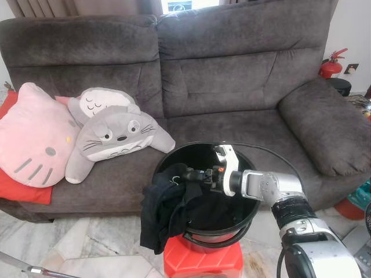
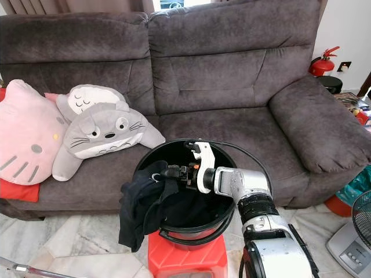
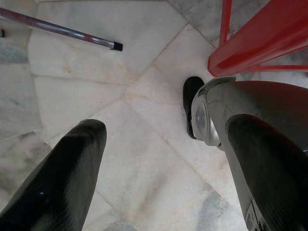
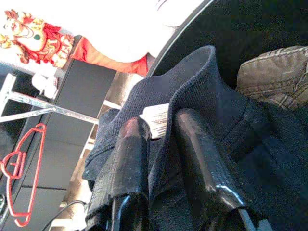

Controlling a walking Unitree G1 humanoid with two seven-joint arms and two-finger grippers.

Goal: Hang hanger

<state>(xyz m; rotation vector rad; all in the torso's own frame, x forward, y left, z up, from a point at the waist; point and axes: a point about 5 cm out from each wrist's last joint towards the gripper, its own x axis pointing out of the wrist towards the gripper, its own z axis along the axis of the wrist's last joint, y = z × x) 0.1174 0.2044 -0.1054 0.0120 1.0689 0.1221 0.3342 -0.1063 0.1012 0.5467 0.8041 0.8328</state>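
Observation:
A black bucket [image 1: 255,168] stands on a red stool [image 1: 203,260] in front of the sofa. A dark navy garment [image 1: 162,208] hangs over the bucket's left rim, part inside and part outside. My right gripper [image 1: 184,174] reaches across the bucket and is shut on this garment near its white label [image 4: 156,118], with a fold of cloth pinched between the fingers [image 4: 132,149]. A red hanger [image 4: 21,178] shows far off in the right wrist view, beside a silver rack bar [image 4: 43,108]. My left gripper [image 3: 166,127] hangs open above the marble floor.
A grey sofa [image 1: 232,75] fills the background, with a pink cat cushion [image 1: 32,139] and grey plush toys [image 1: 110,136] on its left seat. A grey-brown cloth [image 4: 274,72] lies in the bucket. A fan [image 2: 356,229] stands at the right, a metal pole [image 1: 29,267] low left.

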